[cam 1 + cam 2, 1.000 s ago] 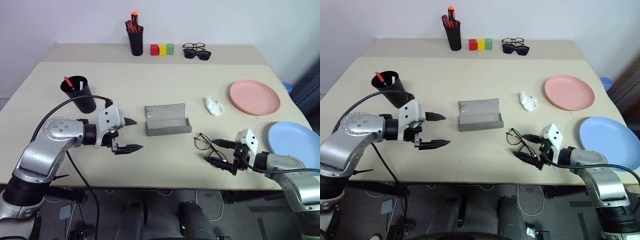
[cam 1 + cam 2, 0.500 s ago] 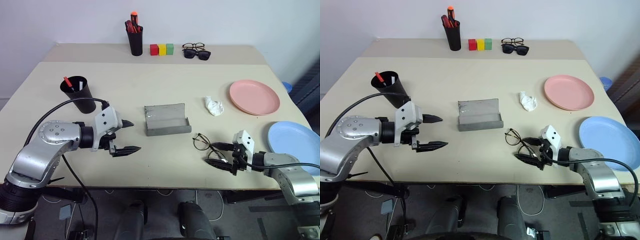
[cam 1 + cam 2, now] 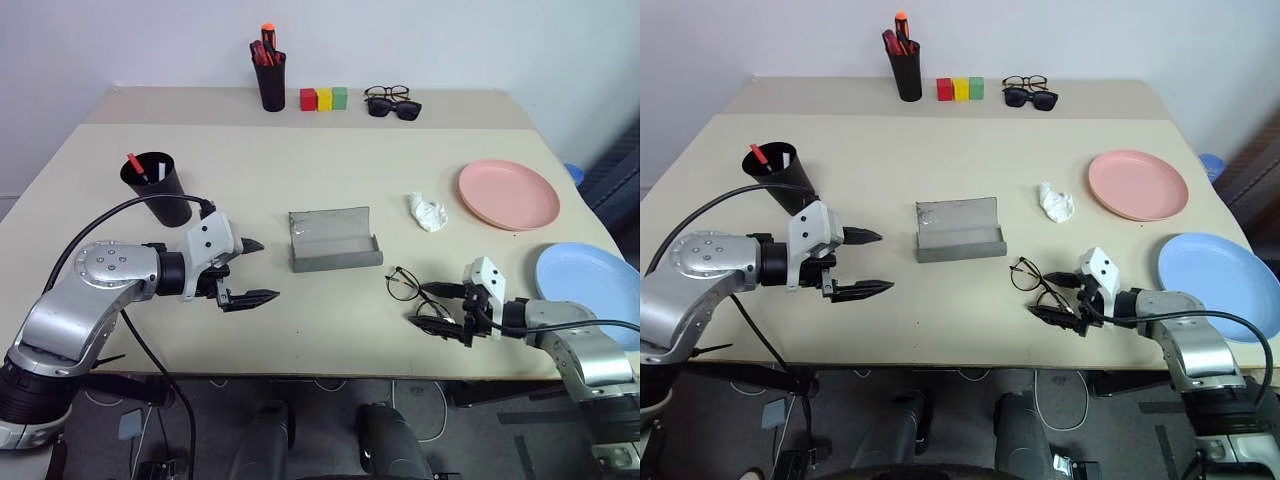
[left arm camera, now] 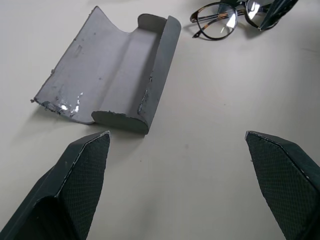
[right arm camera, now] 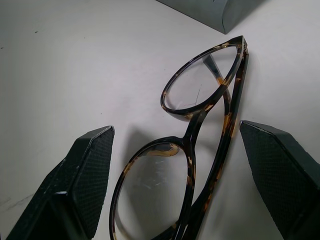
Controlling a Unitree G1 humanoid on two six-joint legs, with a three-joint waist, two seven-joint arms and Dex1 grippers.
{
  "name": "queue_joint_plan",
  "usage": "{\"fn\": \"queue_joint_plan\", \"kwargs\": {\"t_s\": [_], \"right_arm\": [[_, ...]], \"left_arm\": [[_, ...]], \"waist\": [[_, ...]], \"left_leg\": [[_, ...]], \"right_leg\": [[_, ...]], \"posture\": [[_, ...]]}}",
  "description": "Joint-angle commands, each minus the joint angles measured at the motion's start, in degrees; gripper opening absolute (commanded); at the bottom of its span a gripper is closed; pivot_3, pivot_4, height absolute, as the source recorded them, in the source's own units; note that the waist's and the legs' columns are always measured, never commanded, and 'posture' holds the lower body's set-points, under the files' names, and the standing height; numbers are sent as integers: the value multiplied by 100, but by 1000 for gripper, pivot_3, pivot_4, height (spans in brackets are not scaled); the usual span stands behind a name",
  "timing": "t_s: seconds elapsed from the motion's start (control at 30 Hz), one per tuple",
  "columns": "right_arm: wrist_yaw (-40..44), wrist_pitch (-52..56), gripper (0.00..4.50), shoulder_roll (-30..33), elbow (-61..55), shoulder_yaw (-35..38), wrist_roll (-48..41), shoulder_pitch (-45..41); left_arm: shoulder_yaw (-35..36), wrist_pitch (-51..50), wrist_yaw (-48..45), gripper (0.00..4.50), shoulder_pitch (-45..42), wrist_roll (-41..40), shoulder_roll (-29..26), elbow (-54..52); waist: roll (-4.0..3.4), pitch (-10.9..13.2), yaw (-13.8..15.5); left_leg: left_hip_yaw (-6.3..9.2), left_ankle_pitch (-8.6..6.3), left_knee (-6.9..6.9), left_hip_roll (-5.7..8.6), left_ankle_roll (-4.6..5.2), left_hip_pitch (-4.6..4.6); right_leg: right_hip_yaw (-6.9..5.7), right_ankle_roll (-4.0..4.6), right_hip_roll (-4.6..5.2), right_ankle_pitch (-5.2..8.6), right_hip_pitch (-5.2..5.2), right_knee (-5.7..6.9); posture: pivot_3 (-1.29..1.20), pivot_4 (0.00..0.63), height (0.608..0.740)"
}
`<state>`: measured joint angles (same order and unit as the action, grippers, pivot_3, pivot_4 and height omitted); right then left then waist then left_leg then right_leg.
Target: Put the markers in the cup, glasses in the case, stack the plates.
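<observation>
The glasses point(image 3: 406, 286), thin dark frames with round clear lenses, lie folded on the table right of the open grey case point(image 3: 334, 240). My right gripper point(image 3: 428, 306) is open, low over the table, its fingers either side of the nearer lens point(image 5: 150, 195). My left gripper point(image 3: 268, 270) hovers open left of the case point(image 4: 115, 75), holding nothing. The black cup point(image 3: 160, 190) stands at the left with a red marker point(image 3: 136, 165) in it. The pink plate point(image 3: 509, 194) and the blue plate point(image 3: 590, 285) lie apart at the right.
At the back edge stand a black pen holder point(image 3: 270, 80) with orange-tipped pens, three coloured blocks point(image 3: 324, 98) and two more pairs of glasses point(image 3: 392, 102). A crumpled white paper point(image 3: 428, 211) lies between the case and the pink plate.
</observation>
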<state>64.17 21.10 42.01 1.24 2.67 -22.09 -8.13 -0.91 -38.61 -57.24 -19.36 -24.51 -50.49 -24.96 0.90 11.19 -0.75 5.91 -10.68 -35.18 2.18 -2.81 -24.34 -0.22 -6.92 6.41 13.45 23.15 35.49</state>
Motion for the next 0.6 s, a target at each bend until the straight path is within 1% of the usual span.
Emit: {"fn": "queue_joint_plan", "kwargs": {"t_s": [0.03, 0.17, 0.2, 0.27, 0.43, 0.47, 0.6], "right_arm": [[18, 44, 4077, 124, -226, 85, -52, -103], [-7, 106, 4077, 141, -317, 115, -81, -97], [-18, 122, 3544, 137, -343, 118, -85, -91], [-49, 160, 2817, 130, -423, 121, -96, -61], [-166, 356, 290, 146, -755, 176, -172, 16], [-184, 393, 67, 156, -798, 180, -189, 20], [-303, 585, 67, 162, -998, 149, -242, 1]], "left_arm": [[124, -1, 42, 4438, 47, -85, -33, -162], [104, 5, 71, 4438, 59, -75, -16, -150], [99, 4, 77, 4500, 58, -77, -13, -149], [90, 1, 89, 4500, 56, -78, -10, -156], [72, 3, 93, 4500, 48, -79, -20, -130], [67, 3, 94, 4500, 47, -77, -21, -128], [59, 0, 106, 4500, 52, -74, -20, -132]], "waist": [[0, 0, 1], [0, 0, 5], [0, 0, 5], [0, 0, 5], [1, 0, 0], [4, -3, -3], [4, -3, 8]], "left_leg": [[0, 0, 0, 0, 0, 0], [0, 0, 0, 0, 0, -1], [0, 0, 0, 0, 0, -1], [0, 0, 0, 0, 0, -1], [0, 0, 0, 0, 0, -1], [0, 0, 1, -2, 0, 1], [-1, -1, 0, -2, -1, 0]], "right_leg": [[0, 0, 0, 0, 0, 0], [0, 0, 0, 0, 1, 0], [0, 0, 0, 0, 1, -1], [0, 0, 0, 0, 1, -1], [0, 0, 1, 0, 1, -1], [0, 0, 0, 0, 0, -1], [0, 3, 2, -1, 0, -2]], "posture": [[0, 150, 740], [0, 150, 740], [0, 150, 740], [0, 150, 740], [0, 150, 740], [0, 150, 740], [0, 150, 740]]}}
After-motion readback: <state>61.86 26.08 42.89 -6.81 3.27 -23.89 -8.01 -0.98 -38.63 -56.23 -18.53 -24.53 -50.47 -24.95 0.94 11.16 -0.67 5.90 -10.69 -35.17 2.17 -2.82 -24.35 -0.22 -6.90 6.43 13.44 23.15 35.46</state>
